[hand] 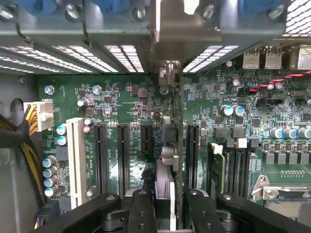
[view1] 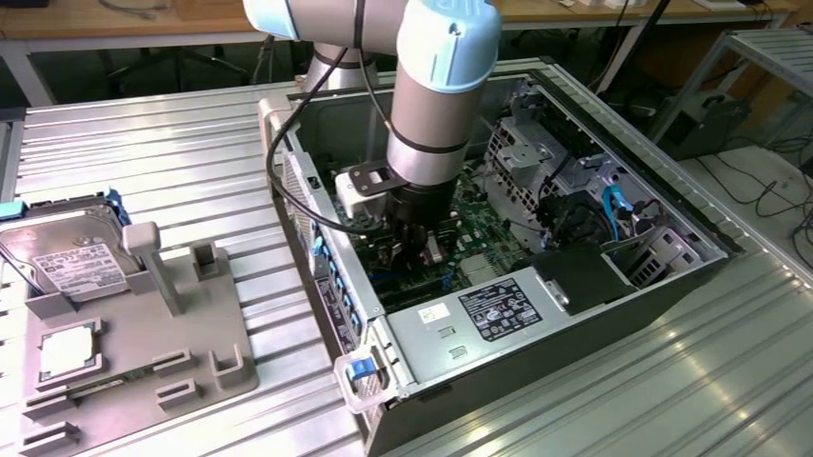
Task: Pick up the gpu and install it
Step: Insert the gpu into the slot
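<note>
My gripper (view1: 420, 246) reaches down into the open computer case (view1: 692, 224), over the green motherboard (view1: 481, 228). In the wrist view the gpu (hand: 176, 145) stands on edge between my two black fingers (hand: 142, 213), which are shut on it. Its green board and grey cooler (hand: 164, 182) run away from me toward the rear slot openings, where its silver end bracket (hand: 167, 29) sits. The card stands over the motherboard (hand: 121, 97) between a short black slot (hand: 146, 138) and a longer black slot (hand: 192, 148). I cannot tell whether its lower edge is seated in a slot.
A grey parts holder (view1: 190, 333) at the exterior view's left carries a silver hard drive (view1: 70, 259) and a square processor chip (view1: 67, 350). Inside the case are the power supply (view1: 496, 309), a drive cage (view1: 527, 143), a white slot (hand: 75, 155), yellow cables (hand: 30, 121) and the processor socket (hand: 286, 194).
</note>
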Action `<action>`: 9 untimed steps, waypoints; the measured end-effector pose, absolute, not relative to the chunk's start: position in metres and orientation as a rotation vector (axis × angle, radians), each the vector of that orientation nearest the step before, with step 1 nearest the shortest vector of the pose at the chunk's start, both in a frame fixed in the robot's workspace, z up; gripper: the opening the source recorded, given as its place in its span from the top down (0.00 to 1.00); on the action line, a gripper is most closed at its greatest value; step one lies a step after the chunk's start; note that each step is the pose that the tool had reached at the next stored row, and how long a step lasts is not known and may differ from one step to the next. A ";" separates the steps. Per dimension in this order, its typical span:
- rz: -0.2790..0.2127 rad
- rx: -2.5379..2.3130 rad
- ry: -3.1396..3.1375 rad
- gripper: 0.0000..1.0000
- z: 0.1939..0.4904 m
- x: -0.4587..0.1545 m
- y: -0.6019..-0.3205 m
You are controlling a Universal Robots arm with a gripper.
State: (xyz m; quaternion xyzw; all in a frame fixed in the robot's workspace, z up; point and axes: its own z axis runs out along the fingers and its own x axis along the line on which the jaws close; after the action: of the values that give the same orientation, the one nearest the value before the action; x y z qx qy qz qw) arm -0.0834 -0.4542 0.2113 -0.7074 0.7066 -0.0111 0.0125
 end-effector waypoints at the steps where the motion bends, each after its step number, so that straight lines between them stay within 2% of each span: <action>1: -0.034 -2.204 2.202 0.72 0.211 -0.083 -0.454; 3: -0.034 -2.204 2.202 0.72 0.211 -0.084 -0.455; 4: -0.034 -2.203 2.201 0.65 0.212 -0.083 -0.454; 9: -0.039 -2.201 2.199 0.65 0.246 -0.083 -0.454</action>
State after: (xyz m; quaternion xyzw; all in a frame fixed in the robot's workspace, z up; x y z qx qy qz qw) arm -0.0834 -0.4542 0.2459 -0.7073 0.7066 -0.0126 0.0150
